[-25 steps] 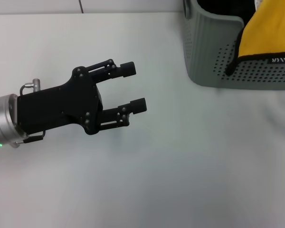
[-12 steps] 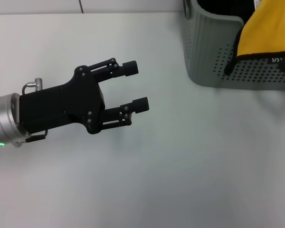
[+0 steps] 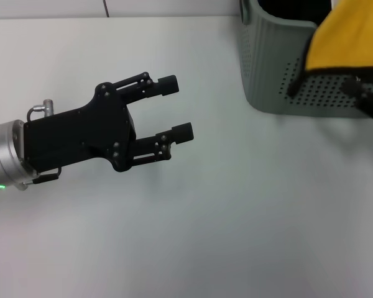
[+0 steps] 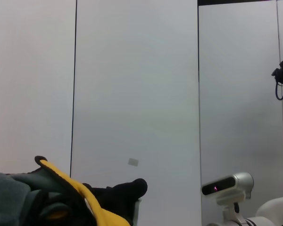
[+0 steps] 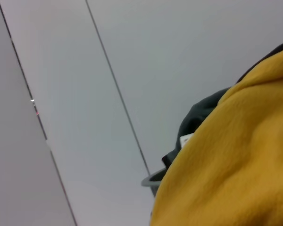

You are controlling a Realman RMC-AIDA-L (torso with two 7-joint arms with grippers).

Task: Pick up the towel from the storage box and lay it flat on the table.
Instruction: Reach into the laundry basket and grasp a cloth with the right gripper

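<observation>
The grey-green storage box (image 3: 267,62) stands at the far right of the white table (image 3: 236,205). The yellow towel (image 3: 345,40) hangs over the box's front wall, and its black piped edge shows at the corner. My right gripper (image 3: 368,94) reaches in from the right edge, against the box front just below the towel's hanging edge. The towel covers the lower right of the right wrist view (image 5: 236,165). My left gripper (image 3: 176,107) is open and empty, held above the table left of the box. The left wrist view shows the towel (image 4: 70,188) and the box (image 4: 9,193).
A black cloth (image 4: 127,190) lies in the box beside the towel. The table's far edge runs along the top of the head view. Another robot (image 4: 226,186) stands in the background of the left wrist view.
My right gripper has come in from the right edge to the box front under the towel. The towel's hanging edge has shifted upward. My left gripper has barely moved.
</observation>
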